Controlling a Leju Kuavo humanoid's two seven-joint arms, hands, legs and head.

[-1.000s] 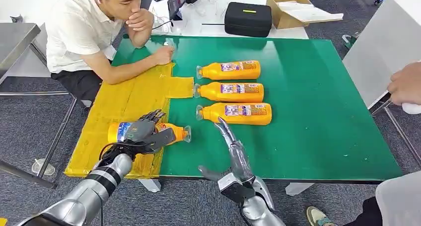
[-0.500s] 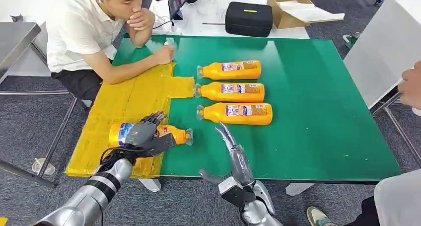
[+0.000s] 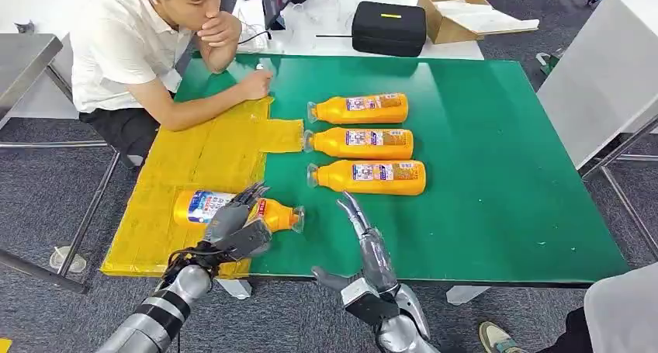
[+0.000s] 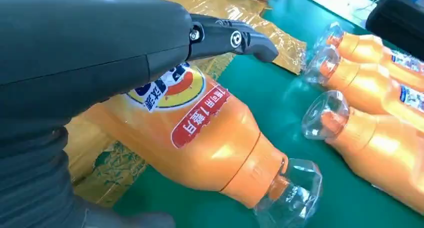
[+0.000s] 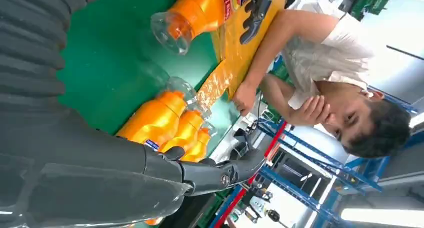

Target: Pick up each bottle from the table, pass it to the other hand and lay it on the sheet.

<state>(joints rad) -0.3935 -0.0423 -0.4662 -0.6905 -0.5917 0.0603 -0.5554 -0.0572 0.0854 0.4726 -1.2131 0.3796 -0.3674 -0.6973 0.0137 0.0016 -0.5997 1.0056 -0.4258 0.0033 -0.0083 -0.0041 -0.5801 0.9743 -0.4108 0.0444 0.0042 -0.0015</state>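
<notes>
An orange detergent bottle (image 3: pixel 203 207) (image 4: pixel 200 138) lies on its side on the yellow sheet (image 3: pixel 202 155), its clear cap end reaching onto the green table (image 3: pixel 496 174). My left hand (image 3: pixel 233 227) (image 4: pixel 100 52) hovers just over its near side with fingers stretched out and not wrapped around it. Three more orange bottles lie in a row on the green: far (image 3: pixel 358 109), middle (image 3: pixel 359 143) and near (image 3: pixel 368 178). My right hand (image 3: pixel 365 248) (image 5: pixel 100 153) is held up and empty at the table's front edge, pointing toward the near bottle.
A seated person (image 3: pixel 132 50) leans an arm on the far end of the sheet. A black case (image 3: pixel 388 29) and a cardboard box (image 3: pixel 454 12) sit on the white table behind. Grey carpet surrounds the table.
My left hand has drawn back toward the front edge, uncovering more of the bottle on the sheet. The person's hand at the right edge has left the picture.
</notes>
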